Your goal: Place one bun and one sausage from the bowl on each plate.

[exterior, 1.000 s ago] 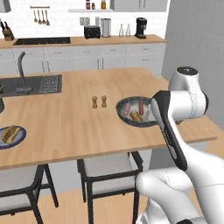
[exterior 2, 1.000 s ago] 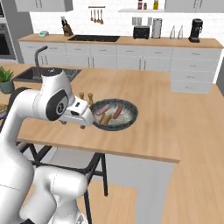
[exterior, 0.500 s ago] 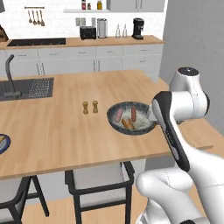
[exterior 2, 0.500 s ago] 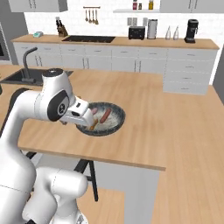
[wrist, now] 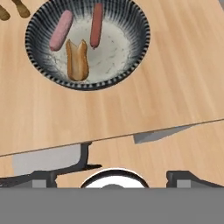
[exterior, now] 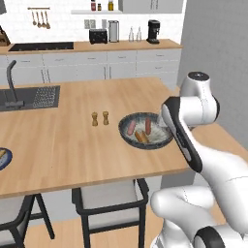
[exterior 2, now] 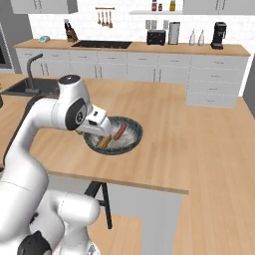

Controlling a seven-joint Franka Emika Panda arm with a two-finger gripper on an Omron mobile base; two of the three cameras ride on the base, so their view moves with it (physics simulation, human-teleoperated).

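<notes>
I have the dark grey bowl [wrist: 131,52] sitting near the front edge of the wooden island counter [wrist: 175,87], and from the hand camera I look down into it from above. Inside lie one golden-tan bun [wrist: 77,60], a pinkish sausage [wrist: 61,29] and a redder sausage [wrist: 96,25], all apart from the rim. My gripper [wrist: 112,177] hangs above the counter edge, short of the bowl, its jaws spread wide with nothing between them. In the left base view the bowl [exterior: 127,138] is just in front of my forearm, with a pair of small brown shakers [exterior: 100,118] beside it. Far left at the counter edge I see part of a plate [exterior: 6,162] carrying something tan.
</notes>
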